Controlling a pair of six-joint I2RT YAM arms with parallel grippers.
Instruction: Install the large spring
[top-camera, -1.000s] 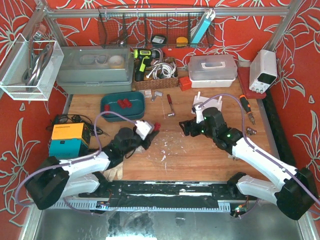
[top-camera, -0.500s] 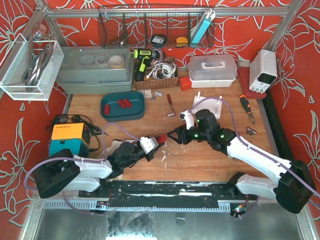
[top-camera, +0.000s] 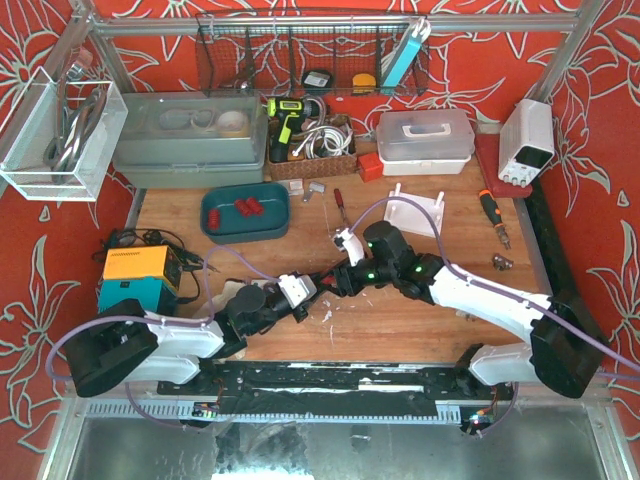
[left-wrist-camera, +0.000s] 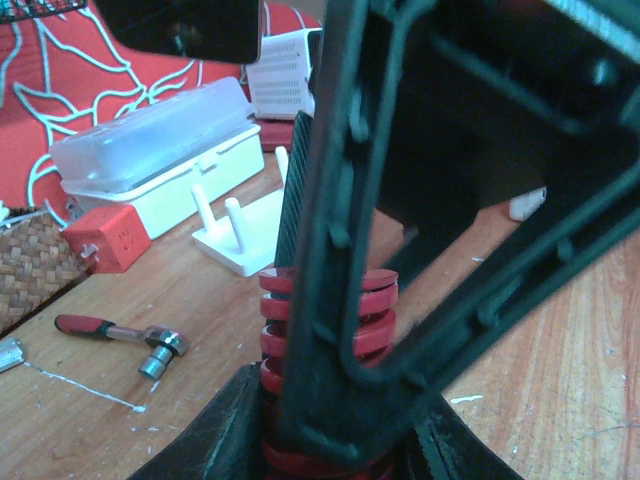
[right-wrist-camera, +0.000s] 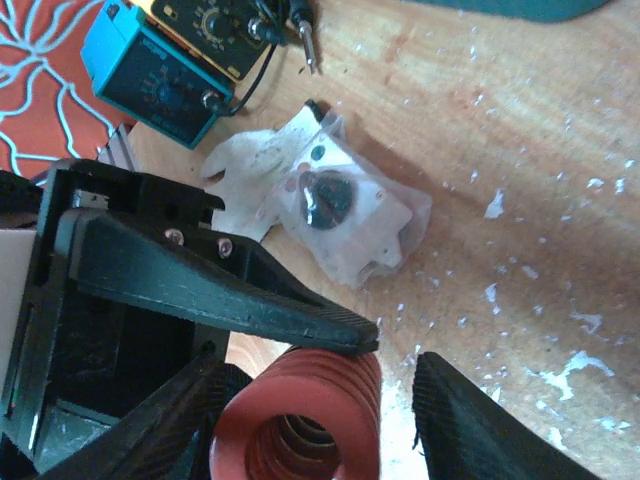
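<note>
The large red spring (top-camera: 323, 279) is held by my left gripper (top-camera: 316, 285), low over the middle of the table. In the left wrist view the spring (left-wrist-camera: 345, 300) stands up from between my shut fingers (left-wrist-camera: 225, 435). My right gripper (top-camera: 337, 279) has come to the spring's free end. In the right wrist view its two fingers stand on either side of the spring (right-wrist-camera: 300, 420), open, with a gap to the right finger (right-wrist-camera: 470, 430). The white peg fixture (top-camera: 415, 212) lies at the back right and also shows in the left wrist view (left-wrist-camera: 240, 235).
A teal tray (top-camera: 245, 222) with red parts sits at the back left. A small ratchet (top-camera: 341, 212) lies behind the grippers. An orange and teal box (top-camera: 135, 278) stands at the left. A plastic bag (right-wrist-camera: 345, 215) lies on the wood near the spring. A screwdriver (top-camera: 492, 214) lies at the right.
My right arm has swung left to the spring's end, its fingers now round it. My left gripper has carried the spring a little right and nearer to the front.
</note>
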